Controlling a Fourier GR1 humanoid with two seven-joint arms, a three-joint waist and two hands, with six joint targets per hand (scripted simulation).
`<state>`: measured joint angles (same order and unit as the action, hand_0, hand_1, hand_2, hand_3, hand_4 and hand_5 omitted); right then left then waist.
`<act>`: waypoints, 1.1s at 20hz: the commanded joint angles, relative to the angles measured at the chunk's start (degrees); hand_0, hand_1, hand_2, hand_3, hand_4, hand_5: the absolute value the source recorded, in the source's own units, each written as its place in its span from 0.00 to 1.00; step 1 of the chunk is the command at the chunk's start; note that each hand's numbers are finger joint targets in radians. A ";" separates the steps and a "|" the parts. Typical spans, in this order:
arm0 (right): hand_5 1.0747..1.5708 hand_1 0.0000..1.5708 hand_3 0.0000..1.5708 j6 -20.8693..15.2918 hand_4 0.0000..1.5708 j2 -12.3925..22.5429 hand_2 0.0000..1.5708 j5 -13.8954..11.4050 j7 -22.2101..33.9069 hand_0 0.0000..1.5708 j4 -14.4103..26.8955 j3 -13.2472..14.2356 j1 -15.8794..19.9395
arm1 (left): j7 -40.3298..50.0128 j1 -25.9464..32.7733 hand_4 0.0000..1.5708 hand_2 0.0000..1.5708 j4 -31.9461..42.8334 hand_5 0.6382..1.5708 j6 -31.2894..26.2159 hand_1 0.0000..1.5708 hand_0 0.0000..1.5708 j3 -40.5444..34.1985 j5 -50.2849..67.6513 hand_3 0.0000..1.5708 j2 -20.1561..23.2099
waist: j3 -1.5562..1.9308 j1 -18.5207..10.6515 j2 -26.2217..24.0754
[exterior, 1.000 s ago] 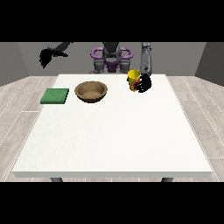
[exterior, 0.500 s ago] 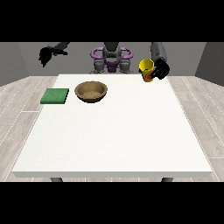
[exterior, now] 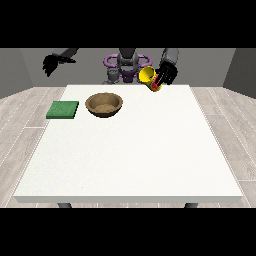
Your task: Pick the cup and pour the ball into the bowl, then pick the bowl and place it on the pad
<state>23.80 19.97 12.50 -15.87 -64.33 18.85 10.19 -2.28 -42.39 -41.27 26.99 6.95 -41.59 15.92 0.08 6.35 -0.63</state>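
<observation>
The hand at the view's right [exterior: 166, 75] is curled round a yellow cup [exterior: 148, 76] and holds it in the air above the table's far edge. The cup is tilted, its mouth turned toward the view's left. A bit of red shows at the cup's lower side; the ball itself I cannot make out. The brown bowl [exterior: 104, 104] rests on the white table [exterior: 130, 150], left of and below the cup. A green pad [exterior: 63, 109] lies flat left of the bowl. The hand at the view's left [exterior: 50, 63] hangs raised beyond the table's far left corner.
The robot's torso [exterior: 127, 66] stands behind the far edge of the table. Grey plank floor surrounds the table on both sides.
The cup has been lifted off the table, carried up and toward the view's left, and tipped from upright to tilted. The other hand has barely moved.
</observation>
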 commanded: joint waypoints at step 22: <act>1.00 0.00 0.00 1.21 0.00 1.55 0.00 -0.37 -0.75 0.00 6.89 0.59 3.23 | 24.64 -13.78 0.94 1.00 9.41 0.64 -21.60 0.94 0.94 39.48 -51.86 1.00 -12.33 | -0.03 0.99 -4.04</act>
<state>26.20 21.22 12.29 -17.20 -57.70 18.97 13.18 21.74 -57.24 -33.09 9.26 41.54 -88.03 5.06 0.10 8.36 -3.36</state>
